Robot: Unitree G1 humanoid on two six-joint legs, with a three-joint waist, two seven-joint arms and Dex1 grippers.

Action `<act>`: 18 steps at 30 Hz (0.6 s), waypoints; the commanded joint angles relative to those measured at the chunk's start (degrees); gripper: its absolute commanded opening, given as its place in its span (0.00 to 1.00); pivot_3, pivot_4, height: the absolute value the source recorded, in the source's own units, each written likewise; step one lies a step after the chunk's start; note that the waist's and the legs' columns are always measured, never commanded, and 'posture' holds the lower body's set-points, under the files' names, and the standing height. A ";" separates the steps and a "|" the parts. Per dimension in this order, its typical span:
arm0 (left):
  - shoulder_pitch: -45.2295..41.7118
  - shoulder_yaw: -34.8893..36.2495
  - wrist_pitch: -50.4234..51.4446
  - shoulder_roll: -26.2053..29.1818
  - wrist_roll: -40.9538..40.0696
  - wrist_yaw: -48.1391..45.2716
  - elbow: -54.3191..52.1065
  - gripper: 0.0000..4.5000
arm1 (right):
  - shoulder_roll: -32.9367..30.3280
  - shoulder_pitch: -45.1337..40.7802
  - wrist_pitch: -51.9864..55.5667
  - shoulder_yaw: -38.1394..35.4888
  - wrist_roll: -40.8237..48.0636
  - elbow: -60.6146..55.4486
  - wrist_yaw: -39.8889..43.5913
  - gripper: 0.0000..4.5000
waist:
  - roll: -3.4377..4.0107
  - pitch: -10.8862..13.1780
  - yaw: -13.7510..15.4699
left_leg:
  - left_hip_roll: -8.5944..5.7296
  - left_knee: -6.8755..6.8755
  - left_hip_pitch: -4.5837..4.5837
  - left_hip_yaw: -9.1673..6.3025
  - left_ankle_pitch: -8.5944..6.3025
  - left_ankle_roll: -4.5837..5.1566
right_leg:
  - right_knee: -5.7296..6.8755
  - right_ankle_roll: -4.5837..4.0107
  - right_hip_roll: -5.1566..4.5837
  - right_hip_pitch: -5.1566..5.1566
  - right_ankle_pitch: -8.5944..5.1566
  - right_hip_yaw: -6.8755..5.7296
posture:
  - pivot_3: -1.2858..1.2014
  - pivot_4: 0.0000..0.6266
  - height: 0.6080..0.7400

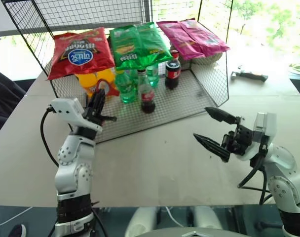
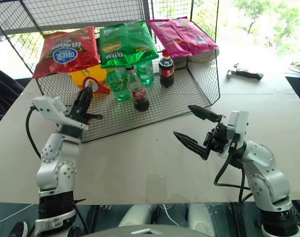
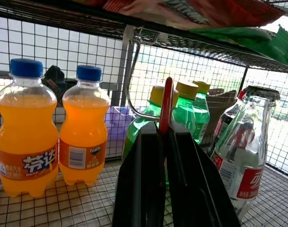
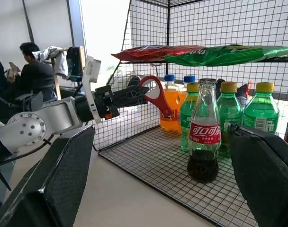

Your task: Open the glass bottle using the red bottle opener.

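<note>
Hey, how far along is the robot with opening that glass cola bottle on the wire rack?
Done: the left tool is shut on the small flat red bottle opener, held up beside the rack. In hand: the right tool stands open on the near side of the slim clear glass cola bottle, not touching it. Left: steady the bottle, hook the opener's ring on the crown cap, which is still on, and pry.

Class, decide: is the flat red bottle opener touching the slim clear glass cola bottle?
Apart. In the right wrist view the red bottle opener, clamped by the left gripper, shows orange and green bottles between it and the glass bottle.
</note>
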 commanded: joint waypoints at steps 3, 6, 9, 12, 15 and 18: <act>0.97 -0.70 1.85 -0.61 -4.92 -2.32 -4.57 0.01 | -0.07 -0.51 -0.27 -0.28 0.03 -1.43 -0.06 1.00 | 0.00 0.00 -0.04 | 0.00 0.00 0.00 0.00 0.00 0.00 | 0.00 0.00 0.00 0.00 0.00 0.00 | 0.52 0.24 1.00; 1.18 -1.01 3.29 -0.84 -7.40 -3.24 -5.42 0.01 | 0.08 -0.51 -0.28 -0.29 -0.16 -1.38 -0.31 1.00 | 0.00 0.00 -0.02 | 0.00 0.00 0.00 0.00 0.00 0.00 | 0.00 0.00 0.00 0.00 0.00 0.00 | 0.52 0.24 1.00; 1.80 -2.18 6.29 -0.79 -11.32 -5.16 -6.54 0.01 | 0.30 -0.67 0.25 -0.28 -0.41 -1.12 -1.40 1.00 | 0.00 0.00 -0.05 | 0.00 0.01 0.00 0.00 0.00 0.00 | 0.01 0.00 0.00 0.00 0.00 0.01 | 0.52 0.24 1.00; 3.44 -3.83 11.06 -0.38 -16.96 -7.97 -7.98 0.01 | -0.07 -0.93 3.00 0.17 -0.04 -0.72 -3.24 1.00 | 0.00 0.00 -0.08 | 0.00 0.01 0.00 0.00 0.00 0.00 | 0.00 0.00 0.00 0.00 0.00 0.01 | 0.52 0.24 1.00; 5.72 -5.75 17.77 1.09 -23.90 -11.75 -9.34 0.01 | -0.58 -1.83 8.61 1.20 0.97 -0.54 -6.50 1.00 | 0.00 0.00 -0.09 | 0.00 0.00 0.00 0.01 0.00 0.00 | 0.00 0.00 0.00 0.00 0.00 0.02 | 0.52 0.24 1.00; 5.86 -7.03 22.97 1.87 -29.47 -13.95 -8.90 0.01 | -0.19 -4.54 15.59 3.00 0.66 -0.39 -12.07 1.00 | 0.01 0.01 -0.18 | 0.01 0.00 0.01 0.00 0.00 0.00 | 0.04 -0.01 0.01 -0.01 0.00 0.02 | 0.52 0.24 1.00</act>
